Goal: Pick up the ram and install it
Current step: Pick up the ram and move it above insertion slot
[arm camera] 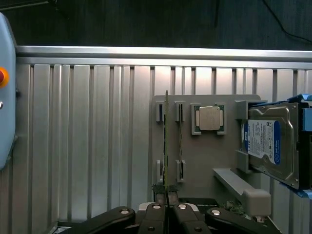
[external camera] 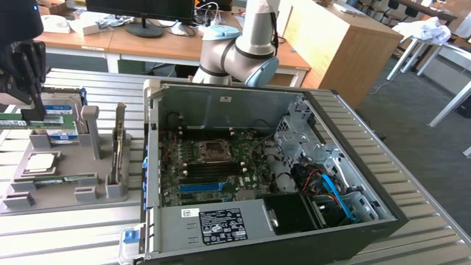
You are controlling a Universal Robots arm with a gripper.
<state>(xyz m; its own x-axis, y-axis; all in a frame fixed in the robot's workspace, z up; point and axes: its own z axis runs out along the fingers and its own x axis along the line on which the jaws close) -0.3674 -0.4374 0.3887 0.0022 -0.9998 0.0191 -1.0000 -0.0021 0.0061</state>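
So right now the gripper (arm camera: 167, 205) has its fingers pinched together on the middle of the ram (arm camera: 166, 141). From the wrist camera you see the green stick edge-on, sticking straight out from the jaws over the gray parts holder (arm camera: 204, 165). It lines up with one of the holder's narrow slots. I can't tell for sure whether it's fully clear of that slot or just above it.

Just beside it there's a second thin stick (arm camera: 180, 139) sitting in the neighbouring slot. The square silver processor (arm camera: 210, 118) is parked in its pocket next to that, and the blue-labelled hard drive (arm camera: 265, 144) stands in its bracket at the far end of the holder.

All of this sits on a ribbed metal table (arm camera: 87, 146). In the exterior view the gripper is way over at the left. That's well apart from the open PC case (external camera: 220, 105), which has its motherboard (external camera: 213, 165) exposed.
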